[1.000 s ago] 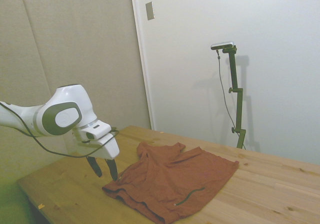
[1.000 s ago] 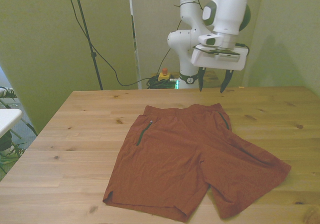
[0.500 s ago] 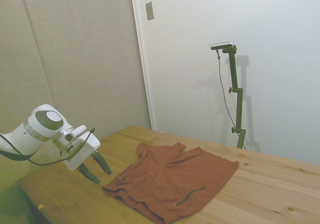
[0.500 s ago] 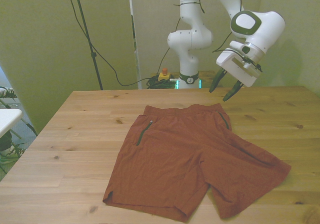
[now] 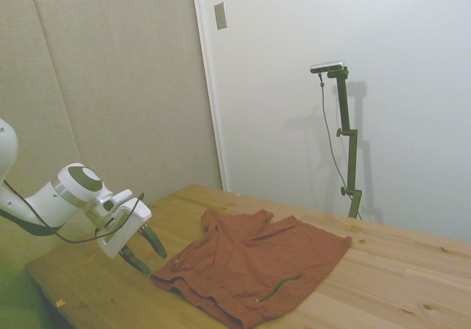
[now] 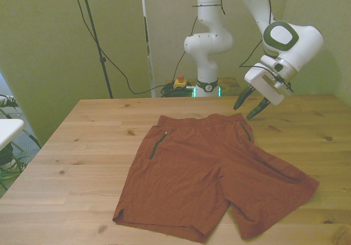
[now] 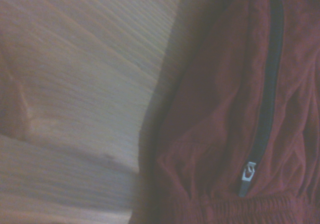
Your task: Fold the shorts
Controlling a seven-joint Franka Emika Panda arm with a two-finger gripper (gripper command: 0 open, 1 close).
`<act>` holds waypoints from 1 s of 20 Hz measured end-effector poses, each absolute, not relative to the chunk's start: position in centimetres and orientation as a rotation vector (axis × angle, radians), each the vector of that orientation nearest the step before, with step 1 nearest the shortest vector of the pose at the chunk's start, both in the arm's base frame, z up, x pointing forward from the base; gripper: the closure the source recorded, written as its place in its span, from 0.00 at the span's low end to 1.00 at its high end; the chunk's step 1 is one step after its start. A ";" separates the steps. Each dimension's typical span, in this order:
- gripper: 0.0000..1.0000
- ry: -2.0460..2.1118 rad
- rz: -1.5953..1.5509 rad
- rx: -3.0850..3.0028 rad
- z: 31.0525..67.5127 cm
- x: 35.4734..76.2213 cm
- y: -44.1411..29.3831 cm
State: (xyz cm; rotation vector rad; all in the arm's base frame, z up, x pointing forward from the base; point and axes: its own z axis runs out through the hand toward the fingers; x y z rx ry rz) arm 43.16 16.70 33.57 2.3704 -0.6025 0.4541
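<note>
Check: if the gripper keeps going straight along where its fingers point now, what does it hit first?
Most likely the shorts, at the waistband corner by the zipper pocket. The open gripper tilts down toward that corner, just above it. Depth is unclear; it could meet the table beside the fabric.

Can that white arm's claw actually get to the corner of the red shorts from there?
Probably yes. The gripper hangs open just off the waistband corner of the shorts, tilted toward it, and only bare table lies between them.
</note>
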 end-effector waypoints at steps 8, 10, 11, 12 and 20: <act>1.00 -0.624 0.384 2.283 32.2 43.8 13.9; 1.00 -0.627 0.382 2.282 32.2 44.0 13.8; 1.00 -0.627 0.381 2.282 32.2 44.0 13.8; 1.00 -0.626 0.381 2.282 32.2 44.0 13.8; 1.00 -0.598 0.369 2.287 31.3 43.8 14.5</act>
